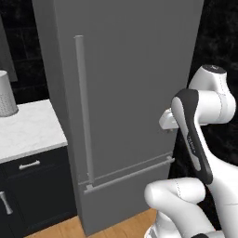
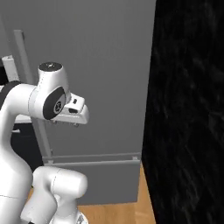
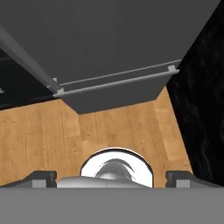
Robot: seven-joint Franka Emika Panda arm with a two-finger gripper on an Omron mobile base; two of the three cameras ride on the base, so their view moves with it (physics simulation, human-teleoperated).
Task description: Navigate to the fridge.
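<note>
At the far left of the left base view I see a grey perforated canister [image 1: 5, 94], cut off by the frame edge, standing on a white marble counter [image 1: 32, 132] over dark navy cabinets [image 1: 35, 190] with short silver handles. Just right of them the fridge [image 1: 135, 88] fills the middle of the frame, its top cut off, with a long vertical bar handle [image 1: 83, 107] and a horizontal drawer handle [image 1: 132, 173] low down. My arm rises at lower right, and its hand is mostly hidden behind the forearm. In the right base view the fridge [image 2: 100, 65] takes up the left and centre, a black wall [image 2: 190, 113] the right. In the hand view the gripper [image 3: 112, 177] has its tips wide apart, holding nothing, above a wooden floor [image 3: 39, 135].
</note>
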